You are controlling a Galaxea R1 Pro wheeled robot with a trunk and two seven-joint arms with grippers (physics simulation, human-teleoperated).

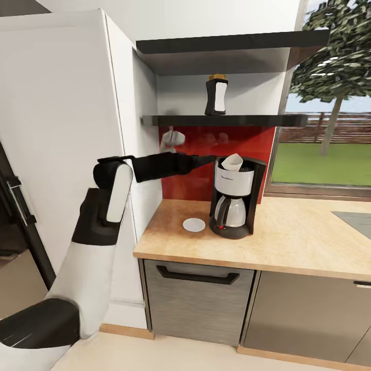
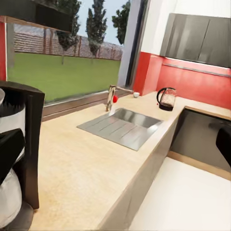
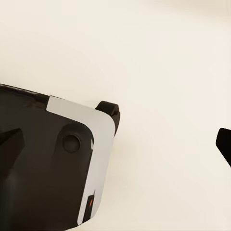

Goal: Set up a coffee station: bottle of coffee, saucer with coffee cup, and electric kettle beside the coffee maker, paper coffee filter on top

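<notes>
My left pincer (image 1: pixel 210 159) reaches just left of the coffee maker (image 1: pixel 236 198); I cannot tell whether it is released or clenched. The paper coffee filter (image 1: pixel 232 162) already sits on top. The bottle of coffee (image 1: pixel 216 95), on the shelf (image 1: pixel 257 120) above, looks rigid and slippery, so I'd grip mid-body.

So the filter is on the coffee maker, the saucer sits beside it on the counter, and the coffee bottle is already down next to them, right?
Not quite: the coffee bottle is not on the counter but up on the shelf, as the head view shows. The rest holds: the filter sits on top of the coffee maker, and the saucer lies beside it on the counter.
</notes>
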